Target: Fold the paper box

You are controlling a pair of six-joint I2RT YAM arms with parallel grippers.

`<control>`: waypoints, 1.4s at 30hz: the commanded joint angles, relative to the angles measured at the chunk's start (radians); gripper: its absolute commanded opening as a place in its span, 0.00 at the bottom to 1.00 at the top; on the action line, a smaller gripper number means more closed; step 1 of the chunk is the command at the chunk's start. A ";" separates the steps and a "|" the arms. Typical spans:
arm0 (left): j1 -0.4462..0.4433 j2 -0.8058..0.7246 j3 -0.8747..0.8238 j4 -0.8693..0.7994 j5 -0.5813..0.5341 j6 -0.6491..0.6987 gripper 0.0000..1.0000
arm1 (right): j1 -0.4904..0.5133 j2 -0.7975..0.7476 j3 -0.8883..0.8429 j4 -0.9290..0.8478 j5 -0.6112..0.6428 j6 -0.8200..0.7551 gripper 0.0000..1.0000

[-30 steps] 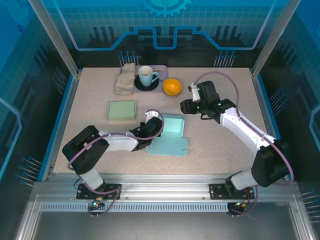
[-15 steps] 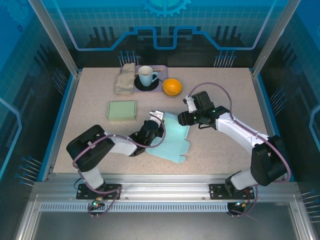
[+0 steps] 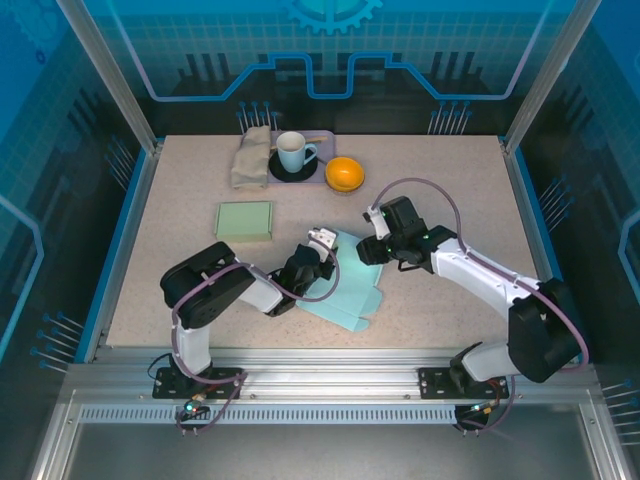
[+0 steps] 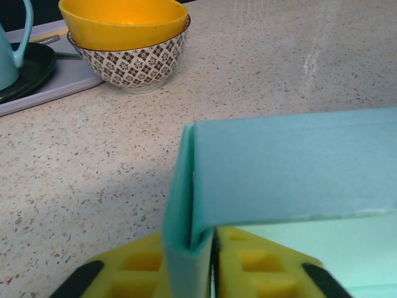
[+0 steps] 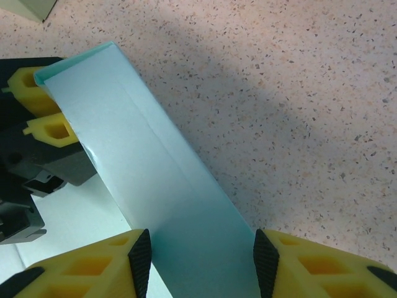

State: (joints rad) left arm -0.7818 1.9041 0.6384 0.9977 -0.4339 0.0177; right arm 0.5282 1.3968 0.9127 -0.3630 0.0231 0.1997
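Speckled table [image 3: 470, 190] carries the teal paper box [image 3: 352, 300] near its middle. Our left gripper [image 4: 209, 257] is clenched on the corner of a raised wall, probably to hold the crease upright. Our right gripper [image 5: 201, 261] straddles the same wall; whether it presses, we cannot tell.

Robot lab test cell: speckled table [image 3: 180, 240] on aluminium frame [image 3: 330, 385], enclosed by blue printed panels [image 3: 330, 50].
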 commanded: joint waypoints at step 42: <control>0.193 -0.074 0.120 -0.337 0.463 0.014 0.28 | -0.016 0.096 0.007 -0.011 -0.052 -0.222 0.43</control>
State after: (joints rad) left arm -0.5934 1.8141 0.7322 0.6666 0.0044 0.0124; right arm 0.5220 1.4555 0.9245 -0.2901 0.0074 -0.0090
